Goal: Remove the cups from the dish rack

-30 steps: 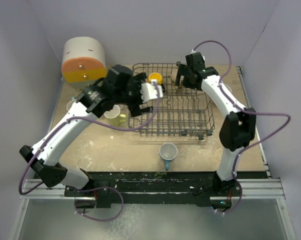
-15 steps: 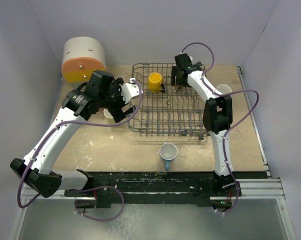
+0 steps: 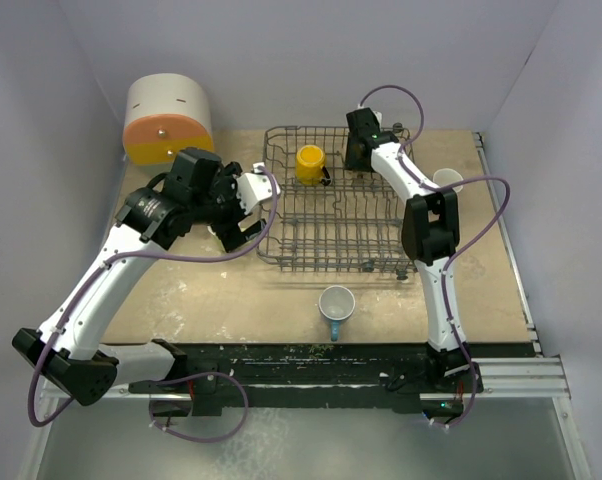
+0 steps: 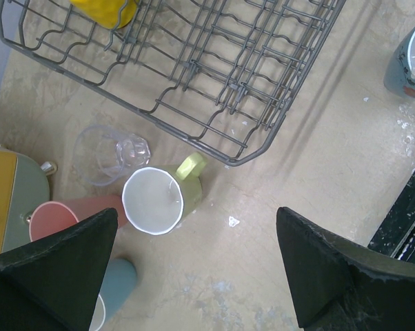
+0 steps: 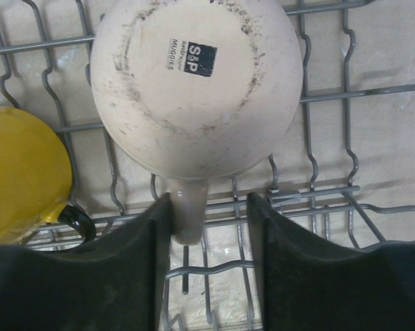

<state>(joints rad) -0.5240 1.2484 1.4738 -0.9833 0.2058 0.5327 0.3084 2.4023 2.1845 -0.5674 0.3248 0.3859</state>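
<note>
Between the parted fingers of the right gripper (image 5: 207, 269), not clamped: the handle of the tan mug (image 5: 197, 83), upturned in the dish rack (image 3: 351, 225). Just to its left, the yellow mug (image 5: 21, 179). Below the wide-open left gripper (image 4: 196, 227), nearest: the yellow-green mug (image 4: 156, 200), upright on the table. Beyond, the clear glass (image 4: 107, 153), then the rack's corner.

**Two mugs in my rack, six cups out on the table**

The dark grey wire dish rack (image 3: 341, 235) sits mid-table. At its far end a yellow mug (image 3: 310, 163) sits beside a tan mug (image 5: 194, 89), which is turned base-up. Off its left corner cluster an upright yellow-green mug (image 4: 159, 196), a clear glass (image 4: 107, 153), a salmon tumbler (image 4: 56, 217) and a blue mug (image 4: 118, 283). A second blue mug (image 3: 336, 303) stands upright before the rack. A pale cup (image 3: 447, 180) sits to its right.
</note>
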